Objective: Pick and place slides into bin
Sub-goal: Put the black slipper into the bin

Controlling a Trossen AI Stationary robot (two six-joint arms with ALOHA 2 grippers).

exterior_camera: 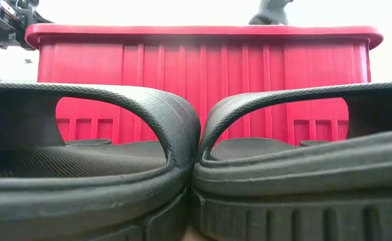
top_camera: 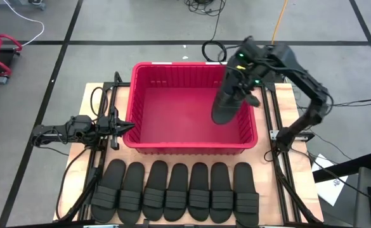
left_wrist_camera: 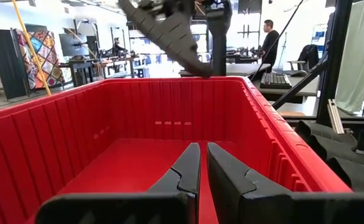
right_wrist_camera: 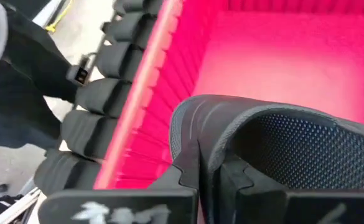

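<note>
1. Wooden tabletop on a grey floor crossed with black tape lines; workbenches and a person (left_wrist_camera: pixel 270 37) show far back in the room.
2. Centre of the table holds the red bin (top_camera: pixel 148 73), its floor bare as far as I can see.
3. Right gripper (top_camera: pixel 234 88) hangs over the bin's right half, clenched on one slide (top_camera: pixel 225 104) by its edge; the sandal dangles steeply, long axis running from the gripper down toward the bin floor and the front wall.
4. That is what the coming move turns on: the held slide sits inside the rim line and above open red floor, so I judge a lowering and release would land it near the right wall.
5. Left gripper (top_camera: pixel 123 125) waits at the bin's left wall, fingers (left_wrist_camera: pixel 185 171) pressed almost together on nothing, pointing across the bin.
6. Seven slides (top_camera: pixel 181 190) lie side by side in a row in front of the bin, long axes pointing at it.
7. Nothing stands between sandal and floor; only the right wall is close.
</note>
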